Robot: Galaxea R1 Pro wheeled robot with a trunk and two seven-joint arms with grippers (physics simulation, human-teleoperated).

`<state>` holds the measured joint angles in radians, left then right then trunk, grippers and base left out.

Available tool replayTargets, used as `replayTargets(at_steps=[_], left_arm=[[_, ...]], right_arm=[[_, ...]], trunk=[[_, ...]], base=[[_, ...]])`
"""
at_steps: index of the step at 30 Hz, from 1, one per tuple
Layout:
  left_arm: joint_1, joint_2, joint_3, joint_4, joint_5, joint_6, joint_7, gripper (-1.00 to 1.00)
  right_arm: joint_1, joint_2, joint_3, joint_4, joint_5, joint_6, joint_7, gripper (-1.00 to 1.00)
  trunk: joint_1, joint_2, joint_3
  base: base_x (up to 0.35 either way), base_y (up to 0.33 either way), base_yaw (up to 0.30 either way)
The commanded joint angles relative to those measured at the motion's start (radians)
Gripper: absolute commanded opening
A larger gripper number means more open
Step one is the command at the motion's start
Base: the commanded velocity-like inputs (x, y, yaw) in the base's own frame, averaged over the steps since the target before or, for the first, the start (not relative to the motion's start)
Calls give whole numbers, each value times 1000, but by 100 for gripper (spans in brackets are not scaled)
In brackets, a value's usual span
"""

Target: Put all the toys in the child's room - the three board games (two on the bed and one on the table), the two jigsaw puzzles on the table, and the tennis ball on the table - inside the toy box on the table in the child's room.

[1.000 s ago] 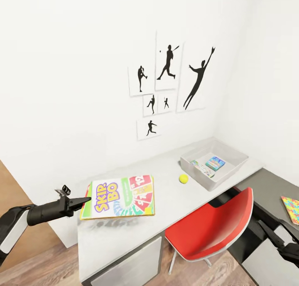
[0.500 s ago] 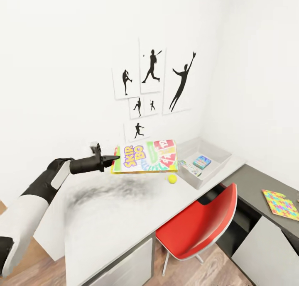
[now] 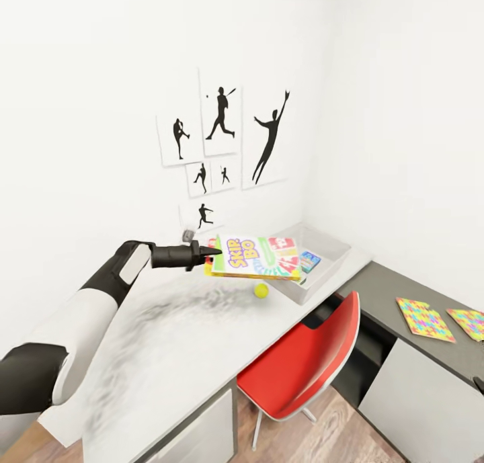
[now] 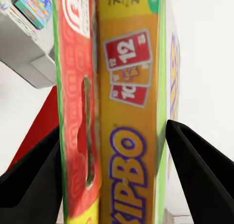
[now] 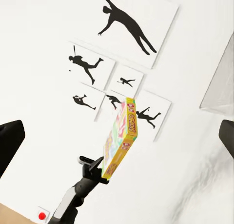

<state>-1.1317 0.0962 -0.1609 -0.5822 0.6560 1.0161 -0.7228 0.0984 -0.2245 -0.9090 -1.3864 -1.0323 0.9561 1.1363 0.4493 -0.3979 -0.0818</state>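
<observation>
Toy box point(image 3: 333, 253) at worktop point(image 3: 188, 342) 1 o'clock; tennis ball point(image 3: 261, 290) just before it; held board game point(image 3: 255, 257) above (box holds two more); jigsaw puzzles point(image 3: 422, 318) 3 o'clock.

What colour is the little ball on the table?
Yellow-green. The ball shows best in the head view, on the table just below the held game box.
</observation>
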Motion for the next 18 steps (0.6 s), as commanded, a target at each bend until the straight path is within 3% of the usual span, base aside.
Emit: replayTargets(at_steps=[1, 5, 7, 12, 18], left_arm=[[-1, -2, 5, -1, 11, 4, 37, -100], [-2, -31, 72, -10, 17, 2, 124, -100], [-2, -36, 86, -19, 17, 2, 131, -100], [-2, -39, 96, -32, 17, 2, 135, -100], [-2, -39, 98, -34, 17, 2, 135, -100]], right_arm=[[0, -7, 0, 14, -3, 4, 7, 100], [0, -15, -12, 37, -2, -2, 32, 100], [0, -16, -16, 38, -2, -3, 35, 100], [0, -17, -19, 37, -3, -2, 37, 100], [0, -19, -20, 36, -3, 6, 37, 100]], trunk=[[1, -2, -1], [1, -2, 0], [1, -2, 0], [1, -2, 0], [1, -2, 0]], base=[[0, 0, -109], [0, -82, -39], [0, -220, -6], [0, -65, -2], [0, -252, 0]])
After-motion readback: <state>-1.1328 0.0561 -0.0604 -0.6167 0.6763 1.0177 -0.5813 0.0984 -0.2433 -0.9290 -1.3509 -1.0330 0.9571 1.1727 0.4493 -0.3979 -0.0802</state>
